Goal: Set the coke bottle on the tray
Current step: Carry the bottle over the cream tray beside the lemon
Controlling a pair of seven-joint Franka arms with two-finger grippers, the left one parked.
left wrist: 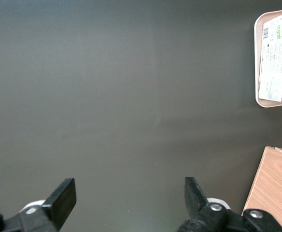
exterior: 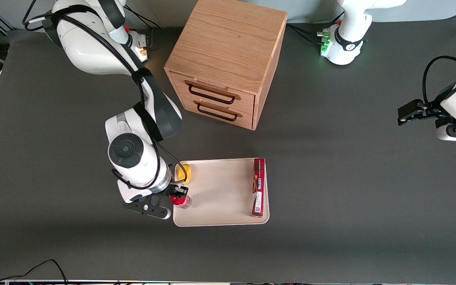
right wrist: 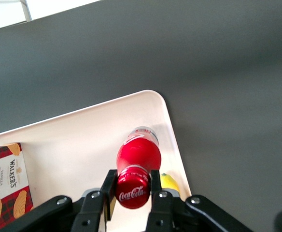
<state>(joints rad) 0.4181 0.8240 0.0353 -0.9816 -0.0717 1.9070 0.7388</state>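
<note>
The coke bottle is a small red bottle with a red cap. It stands upright over the corner of the cream tray nearest the working arm and the front camera. My right gripper is shut on its cap from above. In the right wrist view the bottle sits between the two black fingers of the gripper, with the tray beneath it. I cannot tell whether the bottle's base touches the tray.
A yellow lemon lies on the tray beside the bottle, farther from the front camera. A long red box lies along the tray's edge toward the parked arm. A wooden drawer cabinet stands farther back.
</note>
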